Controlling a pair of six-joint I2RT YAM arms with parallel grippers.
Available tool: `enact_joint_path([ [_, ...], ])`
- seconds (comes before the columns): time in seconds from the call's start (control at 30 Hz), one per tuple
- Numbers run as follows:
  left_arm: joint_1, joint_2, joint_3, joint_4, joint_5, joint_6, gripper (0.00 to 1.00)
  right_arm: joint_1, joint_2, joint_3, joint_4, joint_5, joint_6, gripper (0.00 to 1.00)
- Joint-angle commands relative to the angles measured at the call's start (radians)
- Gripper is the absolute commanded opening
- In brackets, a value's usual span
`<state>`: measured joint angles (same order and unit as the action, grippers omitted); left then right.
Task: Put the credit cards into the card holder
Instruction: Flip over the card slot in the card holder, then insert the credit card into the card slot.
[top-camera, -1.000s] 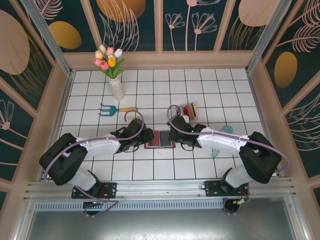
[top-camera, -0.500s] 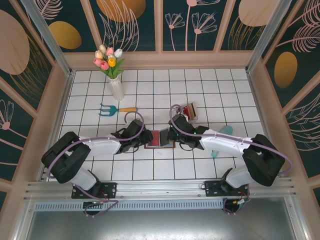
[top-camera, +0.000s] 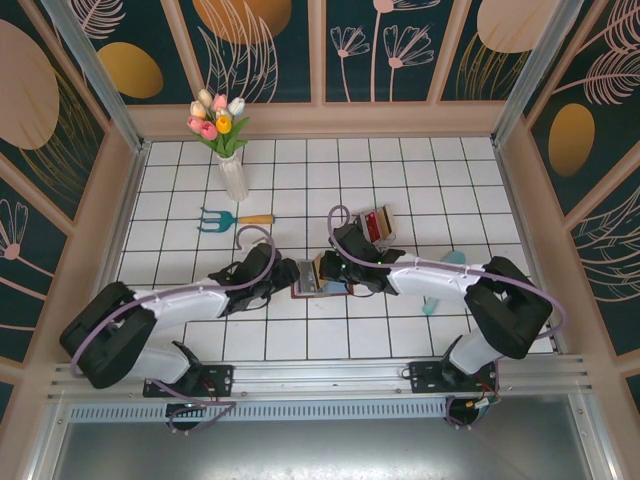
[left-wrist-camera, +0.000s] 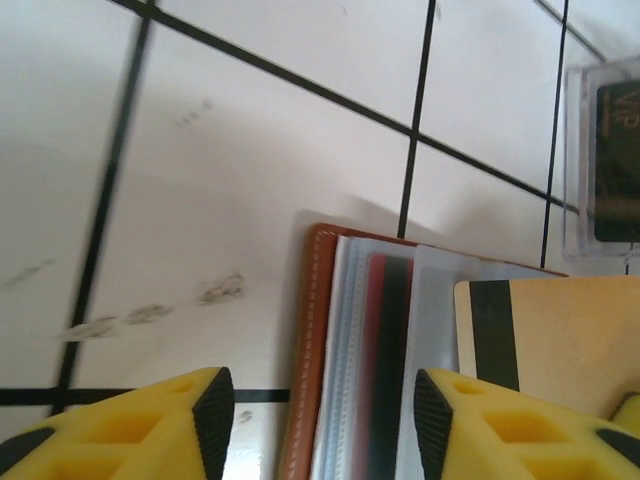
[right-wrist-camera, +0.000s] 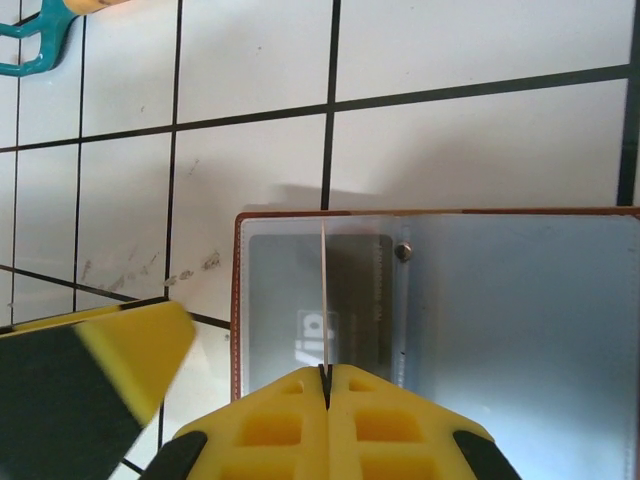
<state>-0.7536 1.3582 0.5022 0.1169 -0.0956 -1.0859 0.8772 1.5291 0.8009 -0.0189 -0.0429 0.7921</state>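
The card holder (top-camera: 338, 289) is a brown leather wallet lying open on the white tiles, with clear sleeves showing (right-wrist-camera: 520, 300). One sleeve holds a dark card marked VIP (right-wrist-camera: 345, 300). My right gripper (top-camera: 333, 270) (right-wrist-camera: 325, 375) is shut on a tan credit card (top-camera: 320, 268), seen edge-on (right-wrist-camera: 323, 285) just above the left page. My left gripper (top-camera: 292, 277) (left-wrist-camera: 322, 420) is open, its jaws astride the wallet's stitched left edge (left-wrist-camera: 318, 300) and the sleeves. The tan card's black stripe (left-wrist-camera: 495, 335) shows on the right of the left wrist view.
A clear plastic card rack (top-camera: 378, 222) (left-wrist-camera: 605, 160) with more cards stands just behind and to the right of the wallet. A teal garden fork (top-camera: 225, 219) (right-wrist-camera: 35, 30) lies at the back left, near a vase of tulips (top-camera: 230, 170). A teal object (top-camera: 447, 262) lies under the right arm.
My right gripper has carried the tan card left, from the wallet's right side to over its left page. The left gripper has barely moved and its jaws stay at the wallet's left edge.
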Motion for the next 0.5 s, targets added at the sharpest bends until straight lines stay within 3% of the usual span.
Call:
enact_joint_path([
  [0.0,-0.003,-0.062,-0.035,-0.044,-0.079,-0.040,0.56,0.000,-0.024,0.026,0.000,0.029,0.011,0.00],
  [0.2,-0.002,-0.025,-0.011,0.069,0.011,0.048,0.58,-0.072,-0.155,-0.140,0.128,-0.036,0.059,0.00],
  [0.47,-0.003,0.116,0.050,0.106,0.115,0.087,0.58,-0.102,-0.149,-0.237,0.288,-0.131,0.098,0.00],
])
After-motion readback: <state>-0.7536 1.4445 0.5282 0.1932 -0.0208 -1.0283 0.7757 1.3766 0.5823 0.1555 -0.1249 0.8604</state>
